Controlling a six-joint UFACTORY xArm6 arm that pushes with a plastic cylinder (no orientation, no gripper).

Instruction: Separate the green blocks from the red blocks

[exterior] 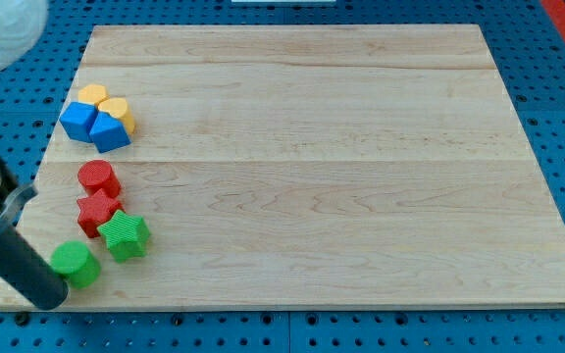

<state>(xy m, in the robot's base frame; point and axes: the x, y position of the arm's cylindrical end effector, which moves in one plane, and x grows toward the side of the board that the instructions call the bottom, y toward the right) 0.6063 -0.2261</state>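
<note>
A red cylinder [98,178] and a red star [96,211] sit near the board's left edge, the star just below the cylinder. A green star [125,235] touches the red star's lower right. A green cylinder [75,264] lies lower left of the green star, near the board's bottom left corner. My tip [49,297] rests at the bottom left corner, just left of and below the green cylinder, close to it or touching it.
Two blue blocks [94,125] and two yellow blocks [106,102] cluster at the upper left of the wooden board [312,147]. The board lies on a blue perforated table [557,118].
</note>
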